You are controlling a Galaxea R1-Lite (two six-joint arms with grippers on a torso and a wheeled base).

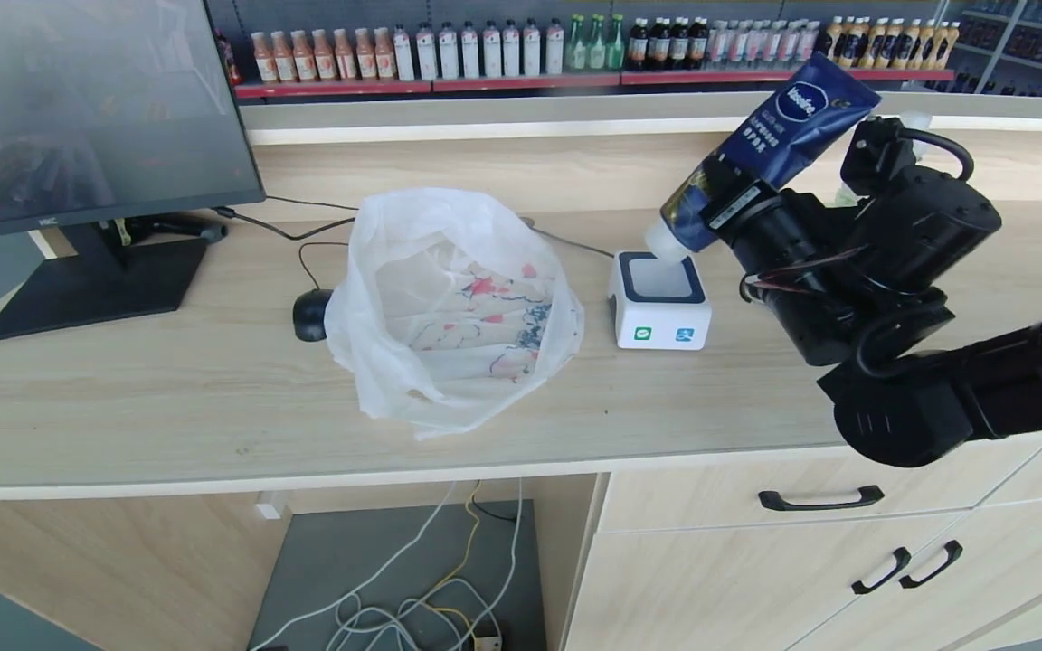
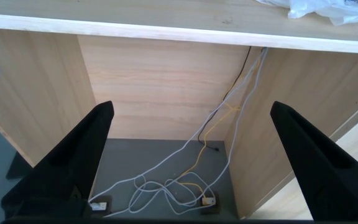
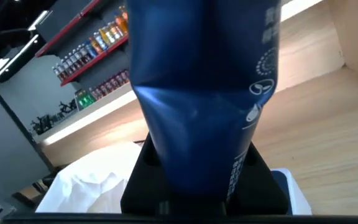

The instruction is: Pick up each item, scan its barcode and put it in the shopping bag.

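Head view: right pincer [image 1: 736,210] clamps blue tube [image 1: 774,136] over scanner [image 1: 663,312], beside open shopping bag [image 1: 376,271]; left pincer [image 2: 191,107] gapes empty.

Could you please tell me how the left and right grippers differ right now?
The left gripper is open and empty; the right gripper is shut on the tube. The left gripper sits low, facing the cables under the counter; the right gripper is above the counter, holding the tube's cap over the scanner. Both are black.
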